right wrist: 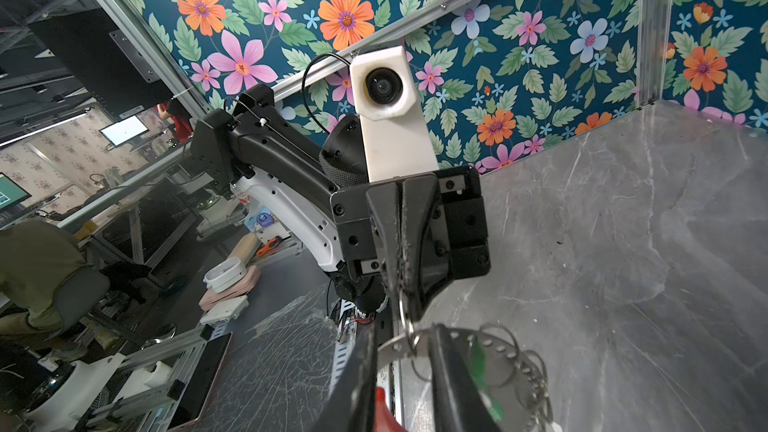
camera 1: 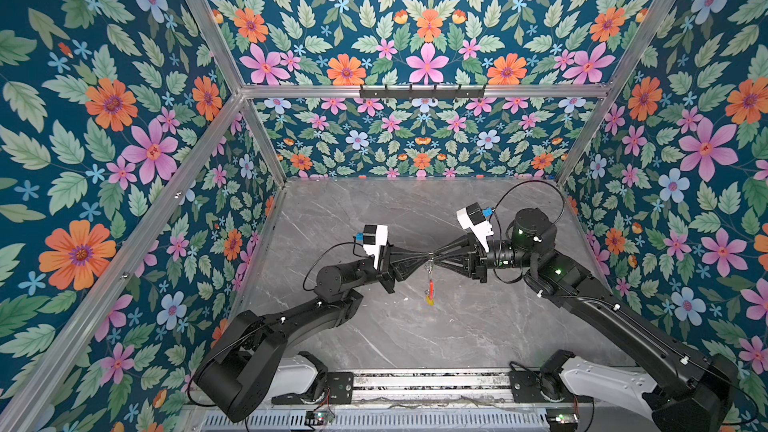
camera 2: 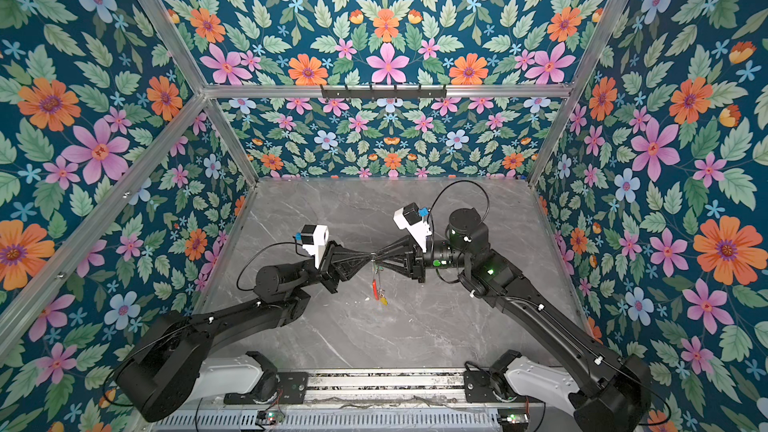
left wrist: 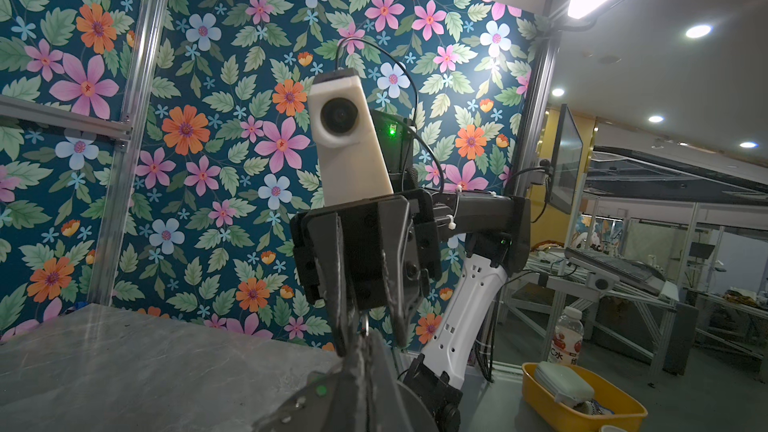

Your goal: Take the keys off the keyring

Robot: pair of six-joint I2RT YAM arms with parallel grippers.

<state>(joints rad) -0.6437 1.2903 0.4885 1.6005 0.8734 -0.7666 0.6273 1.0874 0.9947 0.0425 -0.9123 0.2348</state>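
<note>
Right hand (right wrist: 402, 331) is closest in the right wrist view: its fingers (right wrist: 357, 371) stand a bit apart with small rings in the gap, can't tell if they pinch any. Opposite, the left hand (right wrist: 408, 299) is clamped tight on one silver ring (right wrist: 405, 317). The keyring (right wrist: 515, 361), green key (right wrist: 478, 361) and red sleeve (right wrist: 384, 409) bunch up right there, above the desk (right wrist: 623, 222). Left wrist view agrees: right hand (left wrist: 372, 347) fingers apart around the closed left hand (left wrist: 361, 363) tip. In both top views the hands meet tip to tip over mid-desk, and the keyring (camera 1: 429, 272) hangs from that spot, yellow key (camera 1: 430, 300) at its far end.
</note>
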